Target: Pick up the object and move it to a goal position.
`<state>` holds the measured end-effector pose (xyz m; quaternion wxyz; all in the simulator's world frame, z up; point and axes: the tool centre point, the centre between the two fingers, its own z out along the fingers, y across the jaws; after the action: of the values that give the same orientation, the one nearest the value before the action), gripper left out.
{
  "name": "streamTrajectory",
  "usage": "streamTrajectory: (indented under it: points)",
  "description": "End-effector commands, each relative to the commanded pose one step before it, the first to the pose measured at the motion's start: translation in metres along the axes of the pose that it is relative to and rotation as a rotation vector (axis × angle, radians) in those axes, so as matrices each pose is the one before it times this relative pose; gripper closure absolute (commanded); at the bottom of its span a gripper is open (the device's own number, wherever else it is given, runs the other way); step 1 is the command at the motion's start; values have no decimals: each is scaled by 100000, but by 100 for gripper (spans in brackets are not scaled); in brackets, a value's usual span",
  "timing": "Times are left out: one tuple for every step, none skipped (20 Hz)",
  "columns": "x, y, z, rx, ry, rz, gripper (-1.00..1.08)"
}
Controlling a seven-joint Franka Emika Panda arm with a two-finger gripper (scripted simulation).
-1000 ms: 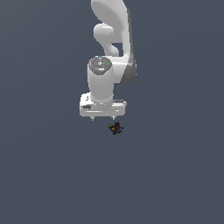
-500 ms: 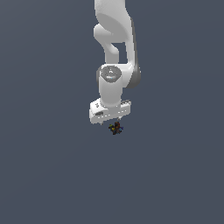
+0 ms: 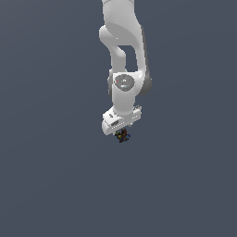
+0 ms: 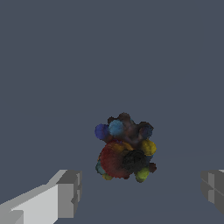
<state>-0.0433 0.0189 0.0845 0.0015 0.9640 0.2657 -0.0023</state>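
In the exterior view there is little besides the plain dark grey-blue ground [image 3: 51, 176], which fills the whole of that view's left side with no edge or seam showing. Near the middle stands the white arm [image 3: 121, 37], coming down from the top edge. Its upper links bend and fold back on themselves, then a round joint with a grey cap faces the camera, and below that the wrist points straight down. The flat white hand sits slightly tilted, its lower end toward the exterior view's left. The gripper [image 3: 121, 133] hangs right over the lump [image 3: 122, 136], which shows as a tiny dark knot of colour just under the hand; from this view it is too small to tell whether the fingers touch it. The exterior view's right side is again bare ground.

The wrist view looks straight down past the fingers. One finger [image 4: 65, 194] is a white bar ending in a grey block-shaped pad; the other grey pad shows only as a corner at the opposite edge. They stand wide apart, with open ground on both sides of the lump, so nothing is clamped. The lump [image 4: 124, 151] lies on the ground between the two pads, nearer the first than the second and touching neither. It is dark and knobbly, with a large red bulge, blue knobs on one side, and yellow and green-yellow knobs along the other.
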Motion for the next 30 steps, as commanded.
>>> streamTrajectory:
  points:
    - [71, -375, 302, 92, 362, -2774, -92]
    - [17, -93, 74, 31, 72, -636, -92]
    - [11, -64, 53, 22, 51, -449, -92]
    - [8, -41, 32, 13, 31, -274, -92]
    - [4, -16, 10, 5, 11, -97, -92]
    - [-21, 56, -43, 8, -108, 546, -92]
    - [-2, 1, 34, 0, 0, 0, -92]
    - [-5, 3, 101, 0, 0, 0, -92]
    - [-9, 5, 169, 0, 0, 0, -92]
    - [6, -27, 230, 0, 12, -68, -92]
    - [-17, 8, 302, 0, 0, 0, -92]
    - [-2, -24, 361, 1, 12, -68, -92]
    - [-7, -23, 425, 1, 12, -68, -92]
    - [-11, -21, 487, 2, 12, -68, -92]
    - [-32, 14, 552, 0, 0, 0, -92]
    - [5, -43, 526, 2, 22, -118, -92]
    - [-20, 16, 468, 0, 0, 0, -92]
    - [16, -30, 389, -1, 18, -96, -92]
    - [-1, 18, 329, 0, 0, 0, -92]
    - [7, 19, 261, 0, 0, 0, -92]
    - [32, -15, 186, -11, 13, -67, -92]
    - [15, 16, 134, 0, 0, 0, -92]
    - [12, 11, 78, 0, 0, 0, -92]
    - [5, 4, 25, 0, 0, 0, -92]
    - [0, 0, 0, 0, 0, 0, 108]
    - [0, 0, 0, 0, 0, 0, 108]
    - [0, 0, 0, 0, 0, 0, 108]
    - [0, 0, 0, 0, 0, 0, 108]
    - [0, 0, 0, 0, 0, 0, 108]
    - [0, 0, 0, 0, 0, 0, 108]
